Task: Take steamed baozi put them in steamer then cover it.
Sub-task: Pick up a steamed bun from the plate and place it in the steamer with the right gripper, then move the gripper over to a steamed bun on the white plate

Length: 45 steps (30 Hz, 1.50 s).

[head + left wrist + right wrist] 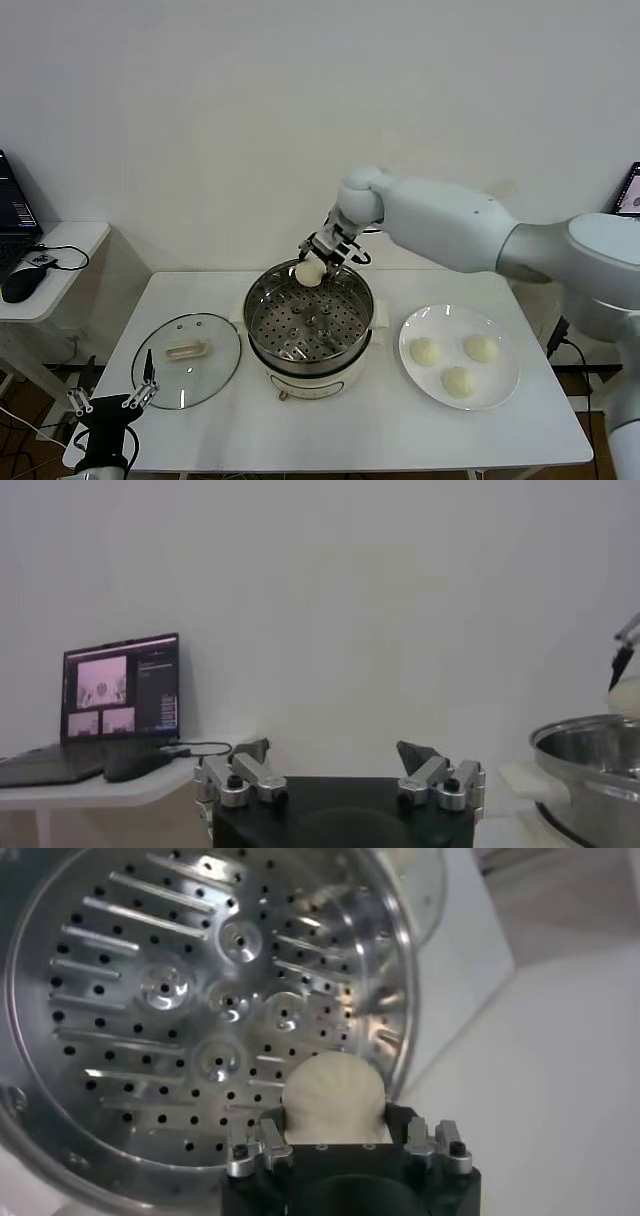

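Over the steamer's (310, 325) far rim, one baozi (308, 272) is pinched between the right gripper's (322, 262) half-closed fingers; the left gripper's (112, 400) fingers are spread wide, empty.

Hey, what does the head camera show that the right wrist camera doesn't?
Only the head view shows the white plate with three buns on it, the glass lid lying on the table left of the steamer, and the left gripper open, low at the table's left front corner. Only the right wrist view shows the perforated tray up close, with no buns on it. Both show the steamer and the right gripper holding one bun over its far rim.
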Each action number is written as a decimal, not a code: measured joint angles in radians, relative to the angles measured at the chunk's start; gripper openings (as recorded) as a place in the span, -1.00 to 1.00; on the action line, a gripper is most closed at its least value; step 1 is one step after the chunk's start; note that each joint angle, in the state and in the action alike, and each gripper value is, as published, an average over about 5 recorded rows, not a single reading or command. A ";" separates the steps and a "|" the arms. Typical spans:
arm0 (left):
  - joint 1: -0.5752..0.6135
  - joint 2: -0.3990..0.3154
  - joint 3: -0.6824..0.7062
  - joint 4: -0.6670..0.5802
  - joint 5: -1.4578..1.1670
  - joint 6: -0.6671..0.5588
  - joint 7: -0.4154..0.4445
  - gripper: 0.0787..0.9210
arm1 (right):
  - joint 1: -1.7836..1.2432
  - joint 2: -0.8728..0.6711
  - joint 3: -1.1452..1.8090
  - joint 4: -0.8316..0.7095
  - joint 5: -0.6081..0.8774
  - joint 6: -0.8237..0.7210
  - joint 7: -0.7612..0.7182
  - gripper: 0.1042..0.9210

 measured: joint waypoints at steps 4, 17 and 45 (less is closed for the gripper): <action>0.000 0.000 -0.001 0.000 0.000 -0.001 0.000 0.77 | -0.015 0.021 -0.009 -0.028 -0.053 0.054 0.021 0.28; 0.009 -0.001 -0.003 0.001 0.002 -0.015 -0.001 0.77 | -0.063 0.085 -0.016 -0.109 -0.170 0.165 0.084 0.33; -0.008 0.007 -0.007 -0.029 0.001 0.002 0.002 0.77 | 0.154 -0.339 -0.047 0.362 0.232 -0.382 -0.083 0.76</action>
